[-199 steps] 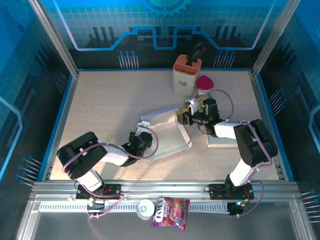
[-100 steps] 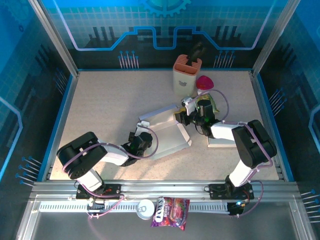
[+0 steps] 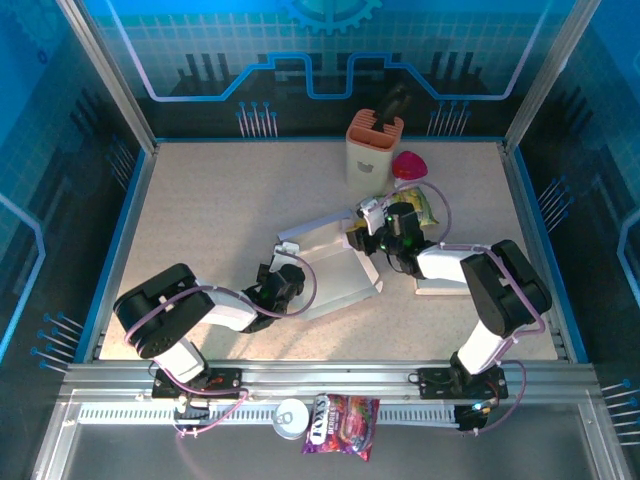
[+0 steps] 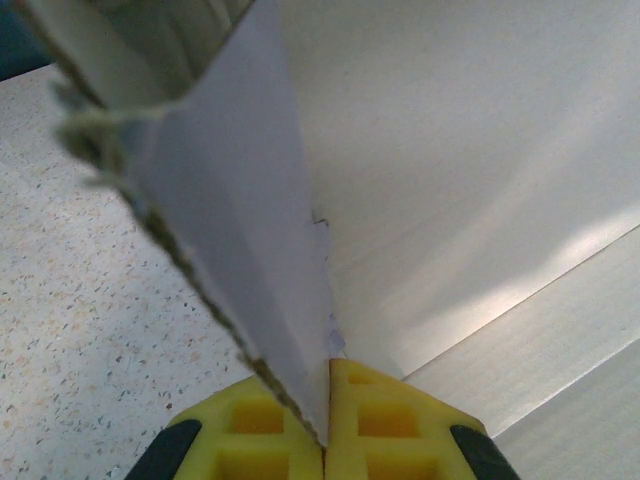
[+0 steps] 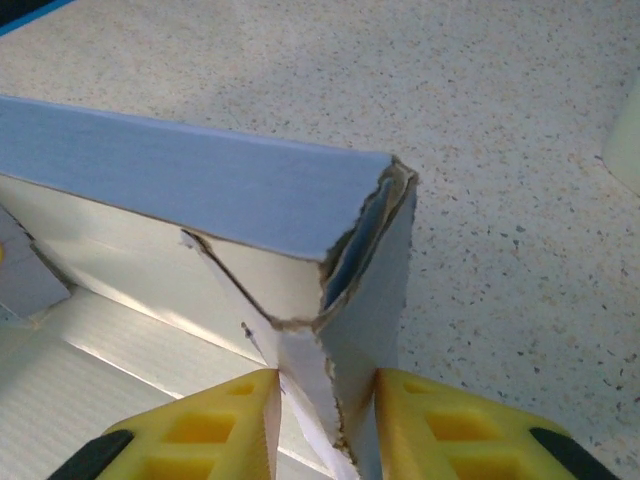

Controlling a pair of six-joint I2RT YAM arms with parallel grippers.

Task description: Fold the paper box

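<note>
The paper box (image 3: 335,272) lies half open in the middle of the table (image 3: 200,200), between my two arms. One long wall stands up along its back. My left gripper (image 3: 287,282) is at the far-left corner of the box. In the left wrist view its yellow pads (image 4: 250,425) are squeezed tight on a thin wall of the box (image 4: 230,190) – no gap at all. My right gripper (image 3: 368,233) is at the far-right corner. In the right wrist view that corner (image 5: 350,290) is torn and sits between the pads (image 5: 200,425), which stand a little apart – they seem to press it from both sides. A tan holder (image 3: 374,150) and a red thing (image 3: 408,165) stand behind the box.
</note>
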